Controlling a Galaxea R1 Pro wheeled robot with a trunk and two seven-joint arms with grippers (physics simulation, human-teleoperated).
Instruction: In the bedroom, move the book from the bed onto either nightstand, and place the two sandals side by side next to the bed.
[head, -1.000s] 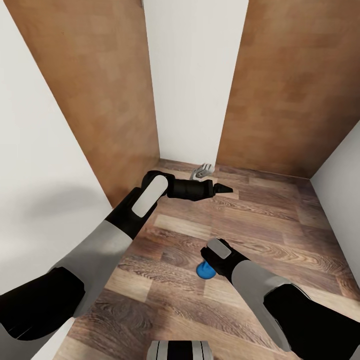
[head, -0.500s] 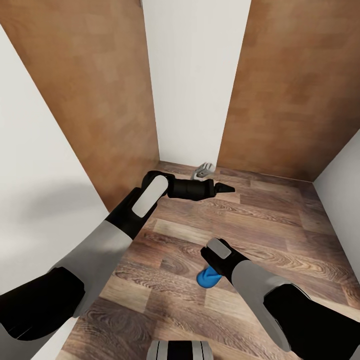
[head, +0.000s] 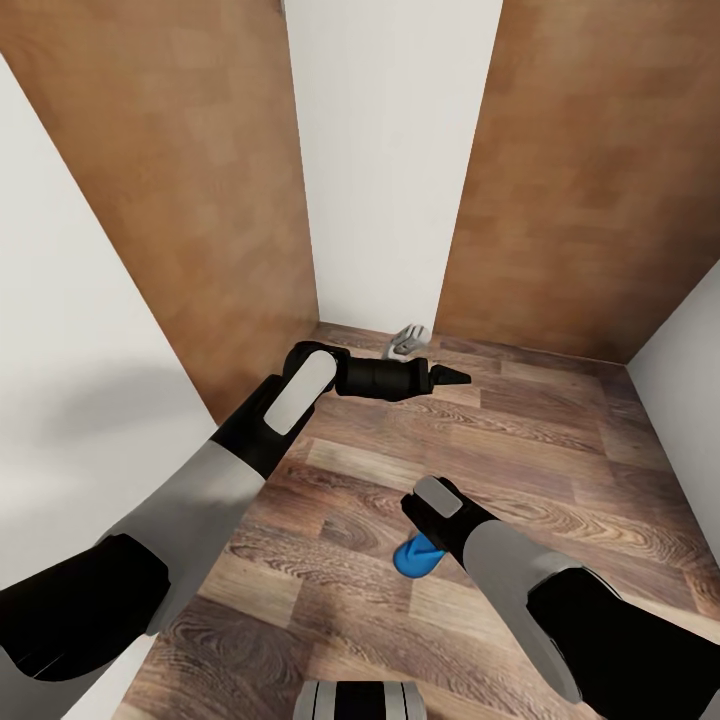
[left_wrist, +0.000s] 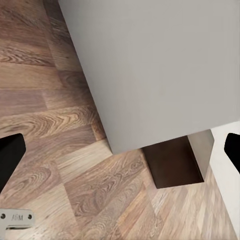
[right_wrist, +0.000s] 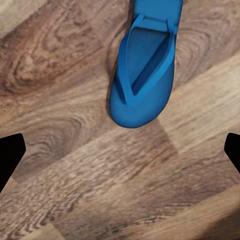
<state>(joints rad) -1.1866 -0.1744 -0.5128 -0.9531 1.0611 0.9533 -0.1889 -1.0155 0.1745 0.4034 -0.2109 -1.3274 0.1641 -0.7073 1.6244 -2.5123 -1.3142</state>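
One bright blue sandal (right_wrist: 142, 80) lies flat on the wood-plank floor, toe end toward the camera in the right wrist view. My right gripper (right_wrist: 120, 155) hangs above it, open, black fingertips (right_wrist: 11, 152) far apart and empty. From the head camera the sandal (head: 413, 557) peeks out from under my right wrist (head: 440, 505). My left gripper (head: 447, 378) reaches forward over the floor. Its wrist view shows it open (left_wrist: 120, 155) with nothing between the fingers. The book, the bed and the other sandal are out of view.
White walls (head: 390, 160) and brown wood door panels (head: 590, 180) close in a narrow floor area ahead. A small grey metal fitting (head: 405, 341) sits by the far wall. A white panel (left_wrist: 160, 65) on a dark brown foot (left_wrist: 172, 165) stands over the planks.
A little more of the blue sandal shows from under my right wrist than a second ago. The head view has shifted slightly. Both arms have barely moved.
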